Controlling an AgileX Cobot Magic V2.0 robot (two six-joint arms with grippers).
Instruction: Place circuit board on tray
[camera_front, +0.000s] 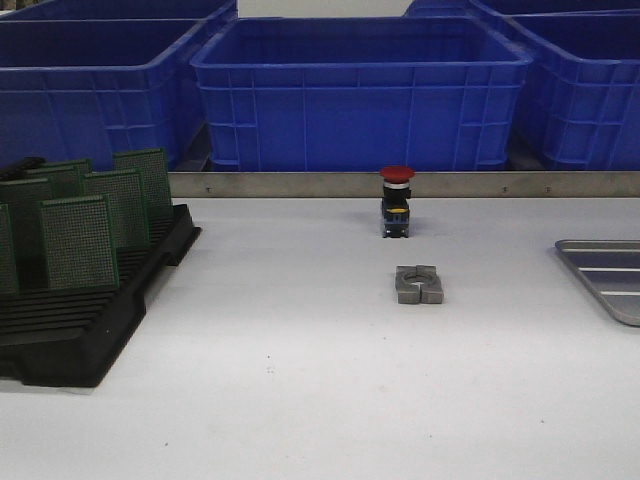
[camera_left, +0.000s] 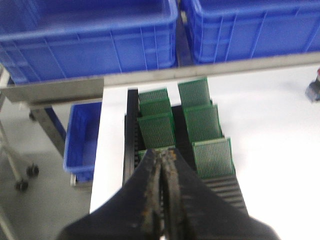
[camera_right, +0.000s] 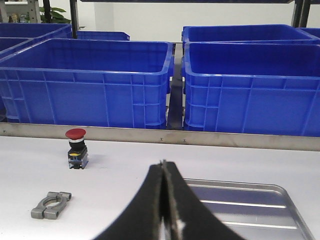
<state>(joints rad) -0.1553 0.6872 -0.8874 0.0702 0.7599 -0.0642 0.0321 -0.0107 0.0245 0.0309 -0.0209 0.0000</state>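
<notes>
The left gripper (camera_left: 162, 165) has its two black fingers pressed together with nothing between them. It hangs above the near end of the black slotted rack (camera_left: 131, 145). Just past its tips stands the nearest circuit board (camera_left: 156, 131), a green perforated panel upright in a slot; the tips do not touch the board edge below them. Beside and beyond the tips more boards stand in two rows, the closest of the other row (camera_left: 213, 157) slightly off to one side, the rest stepping away toward the metal rail (camera_left: 150, 77) at the table's back edge. Past the rail sit blue plastic crates (camera_left: 90, 40).

The right gripper (camera_right: 163, 172) is likewise fully closed and empty. Directly under and beyond its tips lies the tray (camera_right: 280, 192), silver-grey with a raised rim and ridged floor, nothing resting on the part that shows. Well off to one side of the fingers, on the white table (camera_right: 115, 175), is a grey metal clamp piece (camera_right: 51, 205); farther off on that same side stands a red-capped push button (camera_right: 76, 147) near the rail.

From the front, neither gripper appears. The rack with its boards (camera_front: 78, 240) sits at the table's left, the tray (camera_front: 610, 275) at the far right edge, well apart, with the clamp (camera_front: 419, 284) and button (camera_front: 396, 200) between them.
</notes>
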